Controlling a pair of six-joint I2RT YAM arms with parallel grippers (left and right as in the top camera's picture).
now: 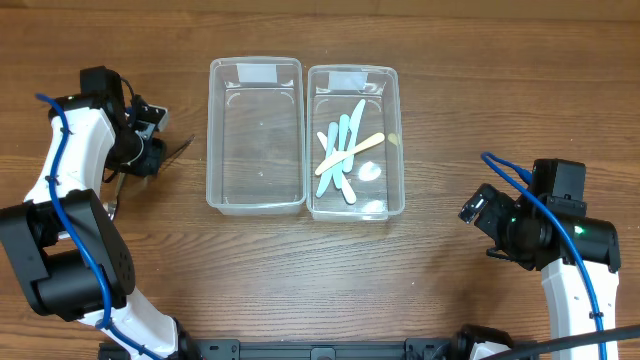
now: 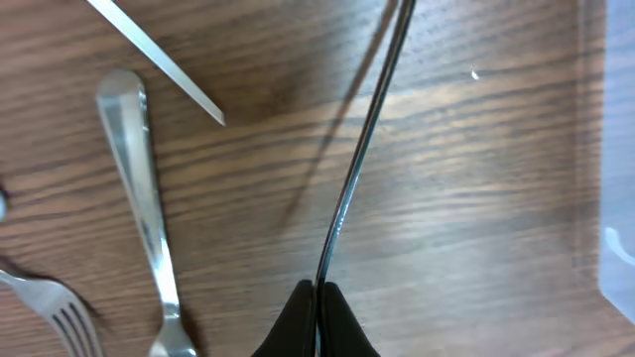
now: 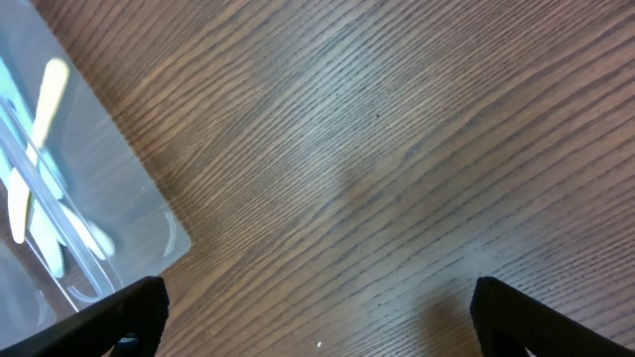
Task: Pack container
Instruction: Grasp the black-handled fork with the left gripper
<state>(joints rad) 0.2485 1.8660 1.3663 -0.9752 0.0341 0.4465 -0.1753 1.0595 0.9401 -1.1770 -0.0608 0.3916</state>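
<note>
Metal, thin and seen edge-on, a utensil (image 2: 347, 188) is pinched in the closed left gripper (image 2: 317, 297) (likely bound for the empty container (image 1: 255, 140) to that gripper's right). The right gripper (image 3: 317, 312) hangs wide open, holding nothing.

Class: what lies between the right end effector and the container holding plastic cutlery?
Nothing but bare table between right end effector and container; the overhead view shows it.

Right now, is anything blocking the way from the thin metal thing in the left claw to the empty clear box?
Nothing visible. Only table lies between the thin metal utensil in the left gripper and the empty container.
</note>
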